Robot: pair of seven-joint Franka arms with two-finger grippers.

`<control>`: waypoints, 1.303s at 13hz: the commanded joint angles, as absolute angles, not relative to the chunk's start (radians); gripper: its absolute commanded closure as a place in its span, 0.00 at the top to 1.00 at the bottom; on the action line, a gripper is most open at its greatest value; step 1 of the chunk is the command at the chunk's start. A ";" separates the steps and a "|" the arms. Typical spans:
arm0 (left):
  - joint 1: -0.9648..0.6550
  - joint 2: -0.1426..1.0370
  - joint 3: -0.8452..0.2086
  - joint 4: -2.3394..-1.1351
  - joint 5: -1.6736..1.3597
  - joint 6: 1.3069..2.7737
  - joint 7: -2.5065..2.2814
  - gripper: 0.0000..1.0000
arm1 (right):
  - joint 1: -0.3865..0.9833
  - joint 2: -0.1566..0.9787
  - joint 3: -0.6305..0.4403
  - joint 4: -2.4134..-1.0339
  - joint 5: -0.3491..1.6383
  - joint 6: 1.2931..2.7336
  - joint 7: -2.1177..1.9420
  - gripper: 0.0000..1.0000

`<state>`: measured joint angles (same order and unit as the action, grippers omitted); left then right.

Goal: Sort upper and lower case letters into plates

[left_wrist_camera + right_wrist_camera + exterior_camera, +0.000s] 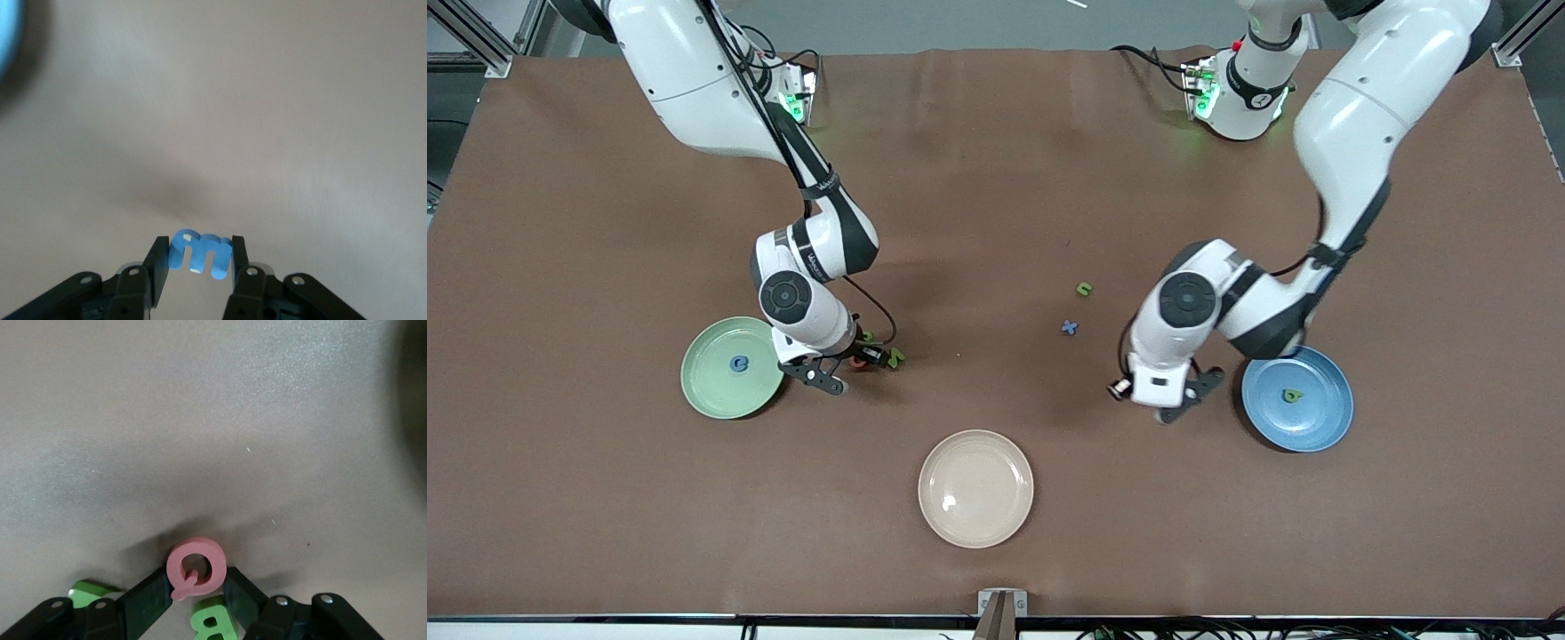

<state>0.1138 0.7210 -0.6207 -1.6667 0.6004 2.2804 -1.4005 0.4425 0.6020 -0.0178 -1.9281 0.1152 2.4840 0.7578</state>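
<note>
My right gripper (pixel 852 366) is shut on a pink letter Q (pixel 195 569), held flat low over the table beside the pale green plate (pixel 707 391). That plate holds a blue letter (pixel 738 364). A green B (pixel 213 620) and another green letter (pixel 90 590) lie flat under the right gripper (pixel 195 583). My left gripper (pixel 1183 404) is shut on a blue lowercase m (pixel 202 253) above the bare table beside the blue plate (pixel 1325 427), which holds a green letter (pixel 1291 395). The plate's edge shows in the left wrist view (pixel 7 40).
A small green letter (pixel 1084 288) and a blue x (pixel 1069 327) lie loose on the brown table mid-way between the arms. A cream-beige plate (pixel 975 524) sits nearer the front camera than both grippers.
</note>
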 commanded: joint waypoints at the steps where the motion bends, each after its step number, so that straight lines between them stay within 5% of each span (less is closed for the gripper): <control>1: 0.201 0.675 -0.627 -1.686 0.611 2.272 -1.312 0.00 | 0.439 0.592 -0.026 -1.947 0.114 2.479 0.758 0.00; 6: 0.333 0.652 -0.626 -1.674 0.612 2.255 -1.192 0.00 | 0.356 0.519 -0.057 -1.824 0.109 2.202 0.587 0.00; 11: 0.468 0.663 -0.623 -1.730 0.612 2.227 -1.054 0.07 | 0.229 0.451 -0.061 -1.893 0.052 2.144 0.382 0.00; 13: 0.500 0.660 -0.621 -1.765 0.612 2.209 -1.054 0.35 | 0.206 0.457 -0.061 -1.942 0.045 2.202 0.377 0.00; 14: 0.512 0.655 -0.621 -1.775 0.612 2.191 -1.051 0.78 | 0.195 0.459 -0.061 -1.956 0.044 2.226 0.364 0.00; 15: 0.512 0.650 -0.623 -1.779 0.612 2.184 -1.067 1.00 | 0.186 0.466 -0.061 -1.957 0.044 2.235 0.359 0.01; 17: 0.509 0.644 -0.668 -1.778 0.608 2.128 -1.080 1.00 | 0.173 0.474 -0.060 -1.967 0.044 2.246 0.357 0.04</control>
